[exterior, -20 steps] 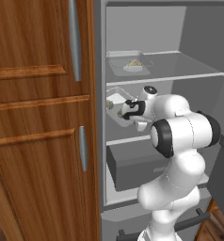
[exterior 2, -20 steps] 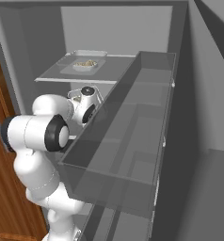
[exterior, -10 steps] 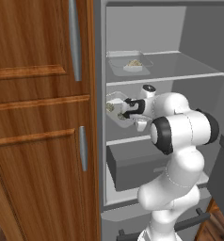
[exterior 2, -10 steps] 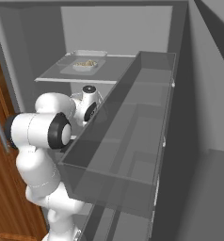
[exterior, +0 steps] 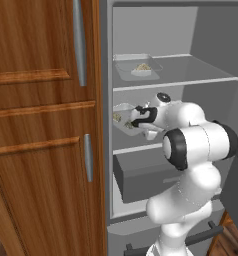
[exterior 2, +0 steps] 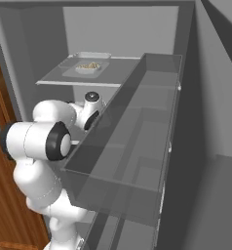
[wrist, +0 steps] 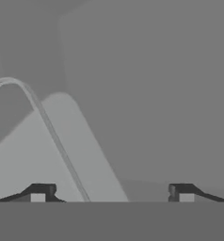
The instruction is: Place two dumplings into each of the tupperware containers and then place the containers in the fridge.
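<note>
Fridge: tall grey fridge [exterior: 211, 45] stands open before us.
Gripper: our dark two-finger gripper [wrist: 107, 192] spread wide, beside translucent rectangular plastic container [exterior: 122, 114].

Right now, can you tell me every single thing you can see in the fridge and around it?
tupperware containers: two, see-through whitish; one on the upper glass shelf, one on the shelf below, at the gripper.
dumplings: pale tan lumps in both containers; too small to count.
fridge: one, grey, open.
glass shelves: two showing, clear, inside the fridge.
drawer: one, grey, under the lower shelf.
door bins: more than one, see-through grey, on the open fridge door.
wooden cabinets: brown with grey handles, left of the fridge.
gripper: one, dark fingertips, open, at the lower container's rim.
</note>
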Available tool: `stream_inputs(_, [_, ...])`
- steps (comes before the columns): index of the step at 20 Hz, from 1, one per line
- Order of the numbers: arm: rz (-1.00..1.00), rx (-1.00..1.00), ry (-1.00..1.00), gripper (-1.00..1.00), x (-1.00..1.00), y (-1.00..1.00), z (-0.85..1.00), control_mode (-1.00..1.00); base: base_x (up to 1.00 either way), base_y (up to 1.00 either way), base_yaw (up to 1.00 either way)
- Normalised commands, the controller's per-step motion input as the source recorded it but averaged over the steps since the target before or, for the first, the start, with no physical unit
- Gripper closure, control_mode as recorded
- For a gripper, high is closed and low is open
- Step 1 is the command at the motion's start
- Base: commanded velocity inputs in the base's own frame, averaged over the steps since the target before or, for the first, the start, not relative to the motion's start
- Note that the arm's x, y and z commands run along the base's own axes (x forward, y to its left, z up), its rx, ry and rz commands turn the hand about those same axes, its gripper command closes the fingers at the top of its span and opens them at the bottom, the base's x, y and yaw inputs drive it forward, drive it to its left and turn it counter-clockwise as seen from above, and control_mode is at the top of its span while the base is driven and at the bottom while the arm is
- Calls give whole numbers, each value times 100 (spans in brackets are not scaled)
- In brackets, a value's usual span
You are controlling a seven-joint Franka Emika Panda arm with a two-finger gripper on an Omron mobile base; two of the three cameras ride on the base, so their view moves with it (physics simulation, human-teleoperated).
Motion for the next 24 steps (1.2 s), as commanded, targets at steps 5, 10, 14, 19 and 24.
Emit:
stream_inputs(5, [0,2,-4,-100,-30,-1,42,-100,0,0,0])
stream_inputs(10, [0,0,5,-100,-20,2,79,-100,0,0,0])
stream_inputs(14, [0,0,2,-100,-44,2,67,-100,0,0,0])
stream_inputs(19, [0,0,0,-100,-90,0,10,-100,0,0,0])
stream_inputs(24, [6,-2,0,-100,-100,2,13,-100,0,0,0])
